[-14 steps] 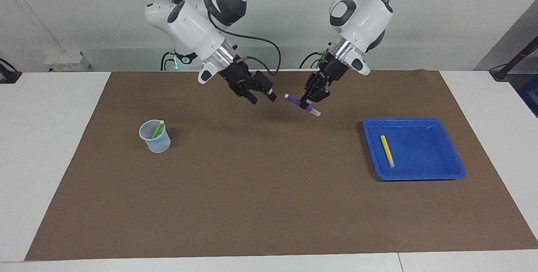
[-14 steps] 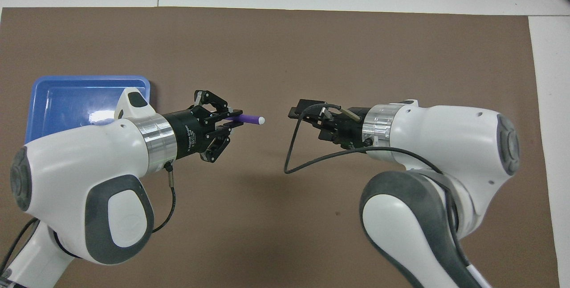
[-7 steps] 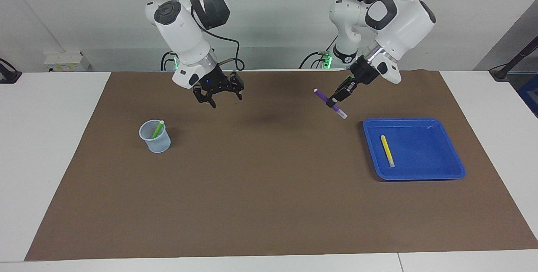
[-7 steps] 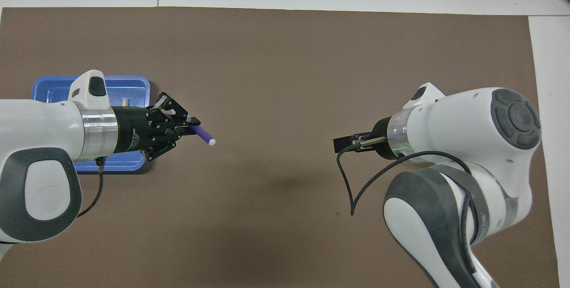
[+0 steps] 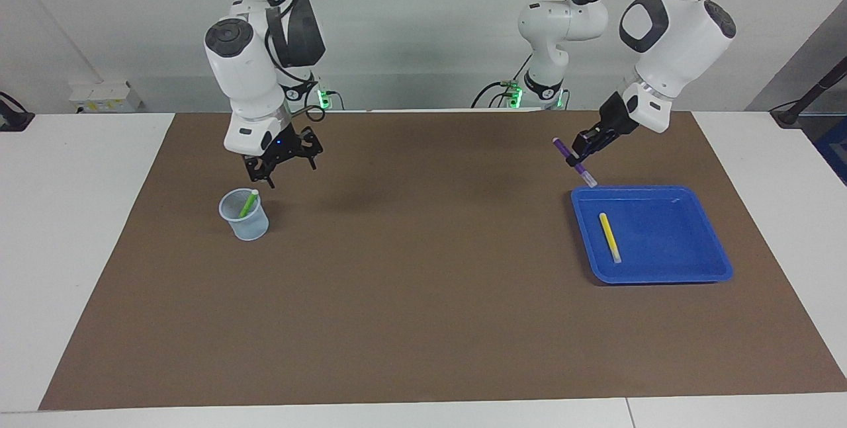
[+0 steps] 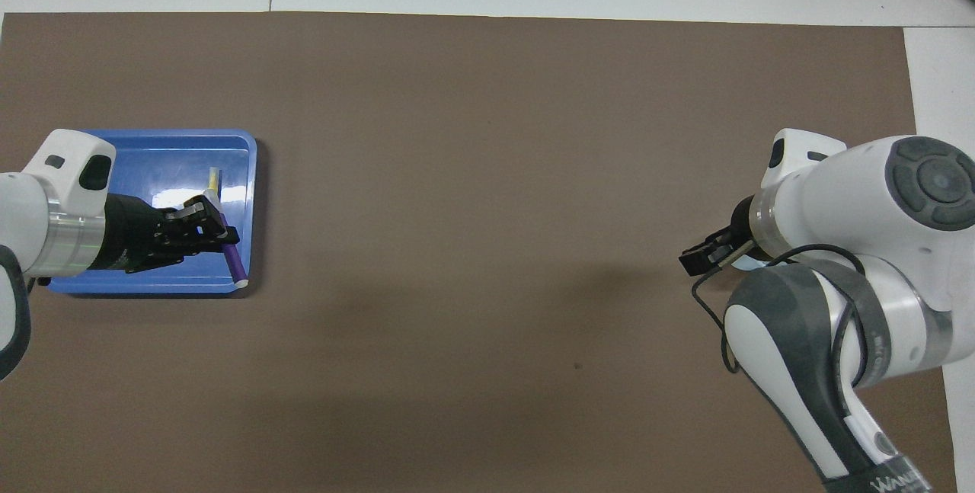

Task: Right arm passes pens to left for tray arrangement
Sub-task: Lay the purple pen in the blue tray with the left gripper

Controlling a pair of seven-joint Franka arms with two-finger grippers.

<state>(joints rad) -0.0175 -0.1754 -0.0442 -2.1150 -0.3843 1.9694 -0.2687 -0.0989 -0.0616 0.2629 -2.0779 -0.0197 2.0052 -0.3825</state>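
A purple pen (image 5: 587,175) hangs tilted in the air, with my left gripper (image 5: 577,157) shut on its middle. It is over the rim of the blue tray (image 5: 662,229) on the side nearest the robots. From above, the left gripper (image 6: 225,238) and the purple pen (image 6: 234,264) cover the tray's (image 6: 152,150) edge. A yellow pen (image 5: 609,236) lies flat in the tray. A green pen (image 5: 249,203) leans in a pale cup (image 5: 246,221). My right gripper (image 5: 278,162) stands open and holds nothing, raised over the mat close to the cup.
A brown mat (image 5: 423,296) covers most of the white table. In the overhead view the right arm (image 6: 838,249) hides the cup. A black cable loops from the right wrist.
The left arm has swung the purple pen from the table's middle over to the tray. The right gripper, still open, has drawn away from the middle toward the cup.
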